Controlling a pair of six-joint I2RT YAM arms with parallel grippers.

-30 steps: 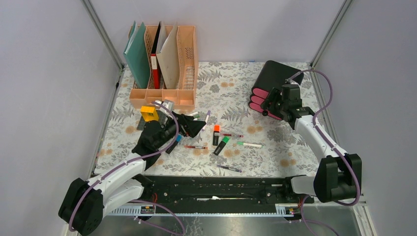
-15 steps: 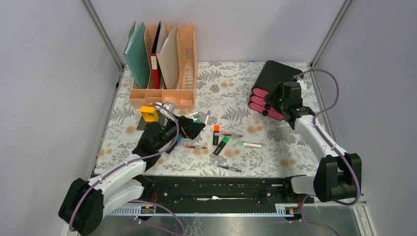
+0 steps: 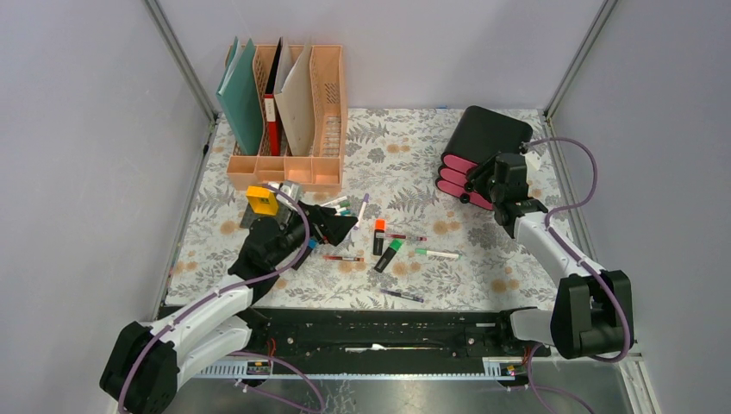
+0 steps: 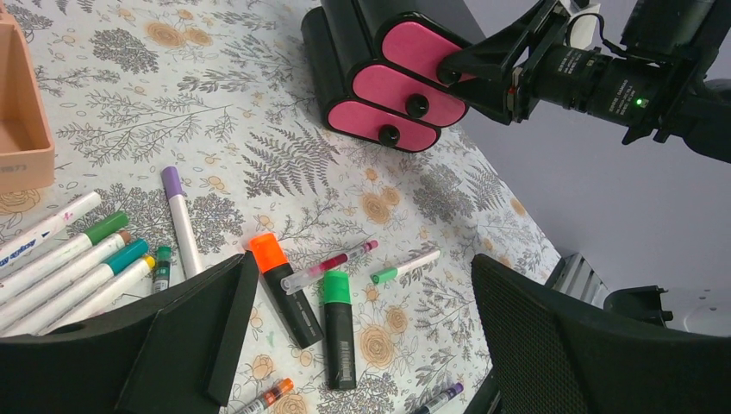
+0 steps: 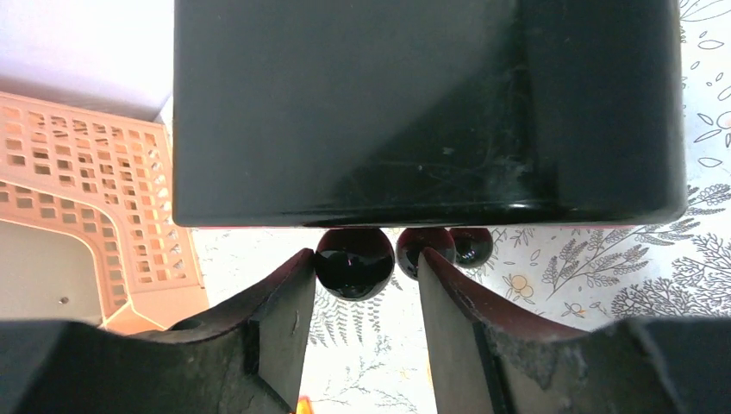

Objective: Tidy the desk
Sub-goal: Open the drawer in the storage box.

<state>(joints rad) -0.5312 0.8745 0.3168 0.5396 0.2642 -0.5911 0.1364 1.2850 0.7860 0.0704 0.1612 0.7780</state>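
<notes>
The desk (image 3: 414, 164) has a white cloth with fern and flower print, strewn with pens. My left gripper (image 3: 334, 222) hovers open over them; in the left wrist view, between its fingers (image 4: 360, 263), lie an orange highlighter (image 4: 280, 285), a green highlighter (image 4: 339, 328) and a red pen (image 4: 328, 266). My right gripper (image 3: 472, 185) is at the front of the black-and-pink drawer box (image 3: 483, 138). Its jaws (image 5: 364, 254) straddle one black knob (image 5: 353, 263): the left finger touches it, the right one stands slightly apart.
A peach file rack (image 3: 289, 121) with folders stands at the back left, a yellow block (image 3: 262, 199) in front of it. Several markers (image 4: 69, 259) lie beside my left finger. A green-capped marker (image 3: 438, 254) and a dark pen (image 3: 403, 296) lie nearer the front edge.
The right gripper's jaws have narrowed around the drawer knob and shifted slightly toward the back. The left gripper has stayed over the pens, still wide open.
</notes>
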